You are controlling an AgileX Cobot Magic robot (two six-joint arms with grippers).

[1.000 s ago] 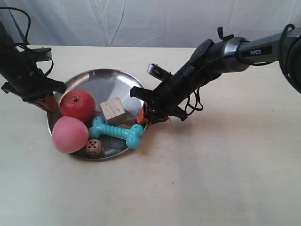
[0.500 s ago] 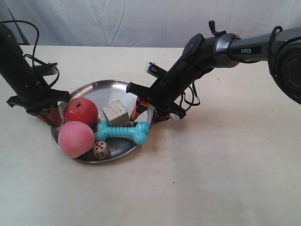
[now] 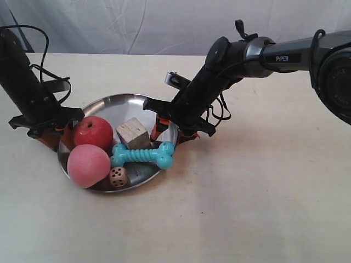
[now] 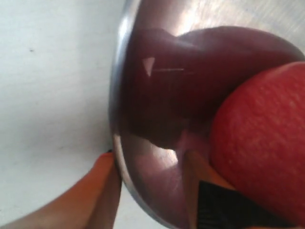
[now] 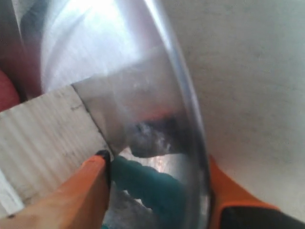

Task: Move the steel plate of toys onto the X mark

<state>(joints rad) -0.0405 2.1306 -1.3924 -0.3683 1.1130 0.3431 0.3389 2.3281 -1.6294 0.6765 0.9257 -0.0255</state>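
Note:
The steel plate (image 3: 118,107) sits left of centre and carries the red apple (image 3: 93,132), pink peach (image 3: 88,165), wooden cube (image 3: 133,133), turquoise bone (image 3: 143,155) and die (image 3: 118,177). My left gripper (image 3: 57,134) is open around the rim next to the apple. In its wrist view, the left gripper (image 4: 148,157) straddles the plate (image 4: 143,95) beside the apple (image 4: 257,143). My right gripper (image 3: 174,129) straddles the opposite rim. Its wrist view shows the right gripper (image 5: 157,160) astride the plate rim (image 5: 186,95), close to the cube (image 5: 43,129) and bone (image 5: 152,186). I cannot make out the X mark.
The plate rests on a pale beige table (image 3: 258,197) with a white cloth backdrop (image 3: 137,24) behind it. Black cables hang along both arms. Bare tabletop stretches in front of the plate and to its right.
The left gripper and the plate have shifted a little nearer in the exterior view. The toys rode along, and the cube and bone slid slightly.

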